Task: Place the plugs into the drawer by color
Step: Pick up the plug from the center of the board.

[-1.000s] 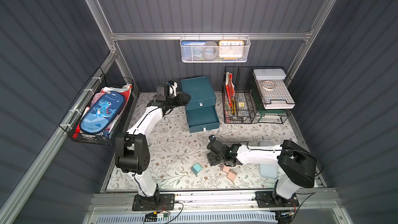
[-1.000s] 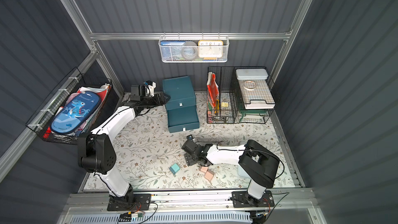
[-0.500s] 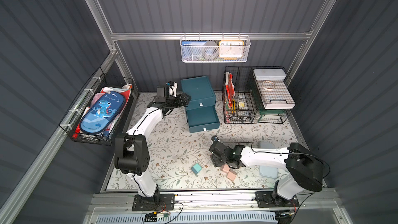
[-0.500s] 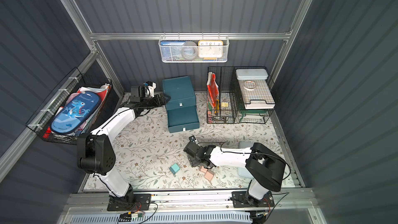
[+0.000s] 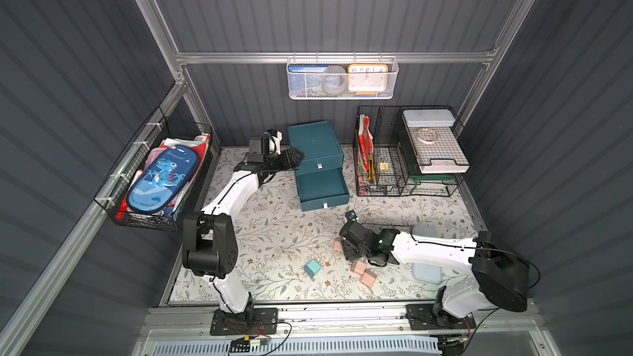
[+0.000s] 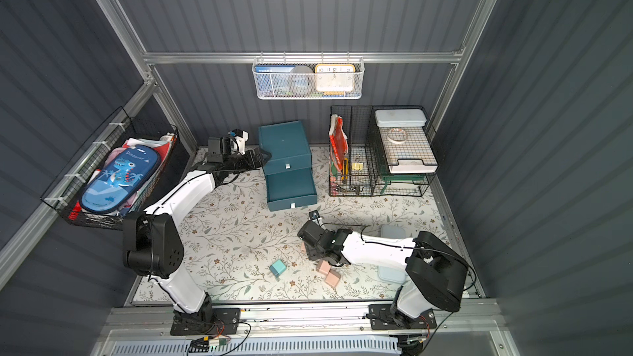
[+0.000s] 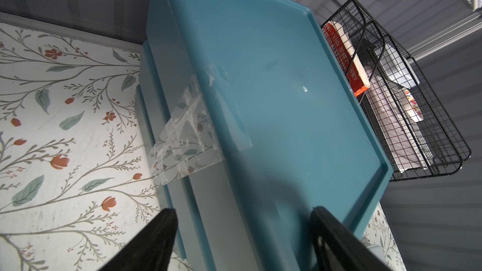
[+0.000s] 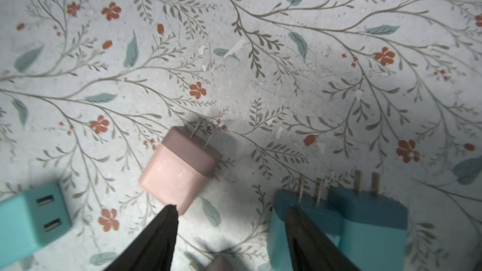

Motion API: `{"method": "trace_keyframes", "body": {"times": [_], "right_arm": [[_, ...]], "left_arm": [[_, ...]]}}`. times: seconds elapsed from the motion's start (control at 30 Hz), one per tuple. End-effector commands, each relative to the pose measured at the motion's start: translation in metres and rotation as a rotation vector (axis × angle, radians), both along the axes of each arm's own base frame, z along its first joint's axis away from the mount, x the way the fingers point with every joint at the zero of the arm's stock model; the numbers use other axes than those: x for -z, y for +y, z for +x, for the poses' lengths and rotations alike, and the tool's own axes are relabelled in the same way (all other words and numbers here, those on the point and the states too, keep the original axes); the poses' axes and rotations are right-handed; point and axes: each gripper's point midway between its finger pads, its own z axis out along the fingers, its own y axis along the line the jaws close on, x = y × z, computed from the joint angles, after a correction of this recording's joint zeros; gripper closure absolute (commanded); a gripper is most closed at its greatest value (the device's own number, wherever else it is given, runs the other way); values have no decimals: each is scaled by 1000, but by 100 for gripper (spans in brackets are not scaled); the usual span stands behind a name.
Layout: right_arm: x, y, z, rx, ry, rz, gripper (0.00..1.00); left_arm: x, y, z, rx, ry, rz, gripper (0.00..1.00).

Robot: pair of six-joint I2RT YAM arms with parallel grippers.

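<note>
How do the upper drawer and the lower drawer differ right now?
The upper drawer is shut; the lower drawer is pulled out. The upper drawer hides its inside; the lower drawer shows its teal floor, no plug visible. Both are dark teal with white pull tabs.

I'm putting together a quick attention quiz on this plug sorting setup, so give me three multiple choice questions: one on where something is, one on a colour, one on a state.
1. Where is the left tool?
A) at the teal drawer cabinet
B) folded back at its own base
C) raised high in mid-air

2. What colour is the plug lying apart from the others on the floral mat?
A) yellow
B) pink
C) mint green

3. How do the cabinet's drawers stand?
A) all shut
B) one pulled out
C) all removed

Answers:
1 A: its fingers sit either side of the cabinet's top edge.
2 C: the mint green plug lies by itself.
3 B: the drawer under the shut top one sticks out.
</note>
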Motion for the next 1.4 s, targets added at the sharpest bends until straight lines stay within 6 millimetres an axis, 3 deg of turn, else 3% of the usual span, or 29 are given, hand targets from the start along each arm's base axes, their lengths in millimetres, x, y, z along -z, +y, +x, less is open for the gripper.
{"method": "trace_keyframes", "body": {"times": [0.0,0.3,0.6,0.77,1.0,1.23,1.37], "right_arm": [[-3,13,8,183,12,119,31],[12,19,16,343,46,81,27],[28,32,15,303,98,48,30],[35,27,14,310,118,26,32],[40,25,11,303,135,17,43],[32,18,8,273,125,3,62],[12,14,4,214,112,-2,65]], "left_arm": [[14,4,-14,7,59,24,16],[11,3,-15,13,54,20,15],[11,3,-16,14,55,18,15],[12,3,-15,14,55,18,15],[13,3,-15,13,57,18,15],[13,3,-14,10,57,18,15],[14,4,-14,9,58,21,15]]}}
